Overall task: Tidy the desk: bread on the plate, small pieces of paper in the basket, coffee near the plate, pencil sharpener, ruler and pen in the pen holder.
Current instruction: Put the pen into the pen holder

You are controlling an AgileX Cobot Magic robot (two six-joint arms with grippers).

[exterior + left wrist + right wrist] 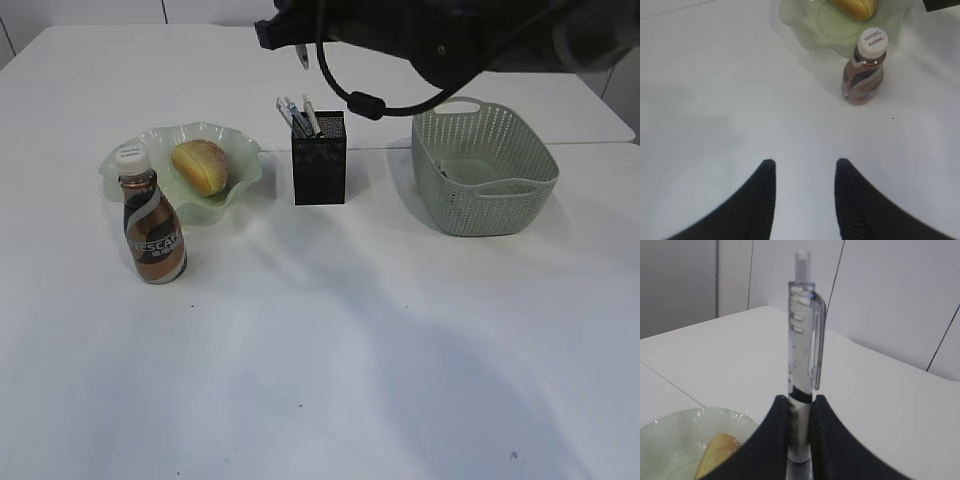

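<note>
The right end effector (799,412) gripped a clear pen (803,345) upright between its fingers. The left end effector (805,170) hung open and empty over the white worktop (330,340). The bread (200,166) lay on the plate (243,175), with the coffee bottle (152,228) just beside it.

Black arm housing (450,30) with a looping black cable (370,100); black, finely ribbed, tapering jaws.

The coffee bottle (153,229) has "NESCAFÉ" across its brown label. Its white cap (872,40) says "NESCAFÉ" too, the smaller print underneath is too tiny to read.
</note>
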